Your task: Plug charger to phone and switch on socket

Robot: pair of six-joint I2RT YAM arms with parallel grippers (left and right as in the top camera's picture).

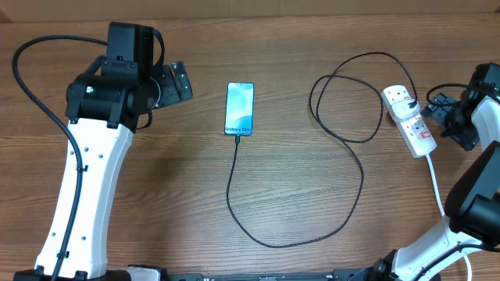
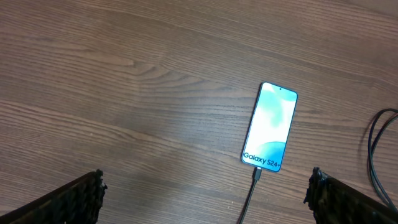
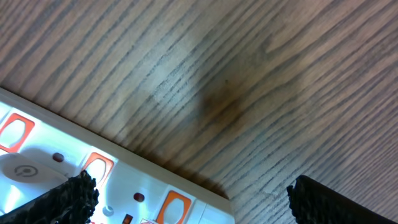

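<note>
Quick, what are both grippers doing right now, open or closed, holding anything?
Left gripper: open, holding nothing, near the phone.
Right gripper: open, holding nothing, at the socket.

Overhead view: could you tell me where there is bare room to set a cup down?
Free: the wide patch between the left arm and the charger, and inside the charger's loop right of the phone. Crowded: around the socket.
</note>
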